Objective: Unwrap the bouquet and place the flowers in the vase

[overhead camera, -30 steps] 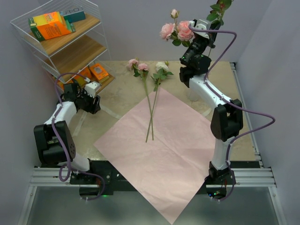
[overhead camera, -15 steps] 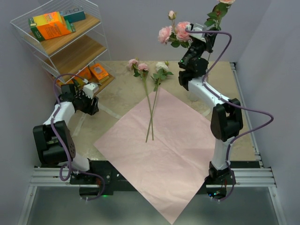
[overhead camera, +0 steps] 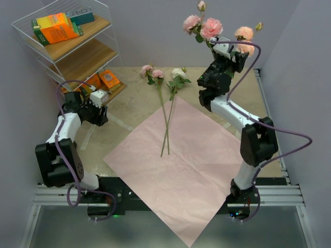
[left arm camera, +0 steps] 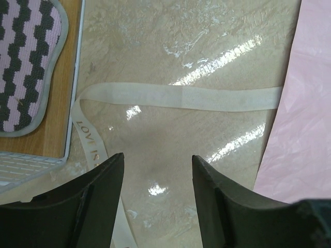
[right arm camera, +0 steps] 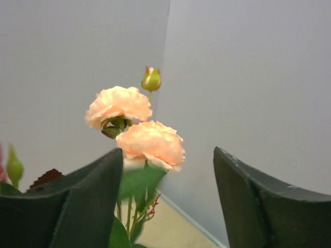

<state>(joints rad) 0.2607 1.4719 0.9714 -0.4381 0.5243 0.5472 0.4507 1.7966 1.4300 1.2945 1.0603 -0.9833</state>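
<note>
The pink wrapping paper (overhead camera: 181,165) lies flat with two long-stemmed flowers (overhead camera: 166,111) on it, their pink and cream heads toward the back. More flowers stand upright at the back right: pink roses (overhead camera: 209,27) and peach roses (overhead camera: 244,33) (right arm camera: 150,142). My right gripper (overhead camera: 237,53) (right arm camera: 166,151) is raised among them, open, the peach roses' stems close to its left finger (right arm camera: 88,206). The vase is hidden behind the right arm. My left gripper (overhead camera: 101,98) (left arm camera: 158,156) hovers open over the beige ribbon (left arm camera: 181,98), which lies loose on the table.
A wire shelf (overhead camera: 98,57) with orange boxes (overhead camera: 57,28) stands at the back left. A pink and black striped mat (left arm camera: 26,62) rests on its lowest board. Grey walls close in behind and to the right.
My right gripper has gone from shut to open and come down. The peach roses now stand lower and the pink ones a little further right. The left arm has barely moved.
</note>
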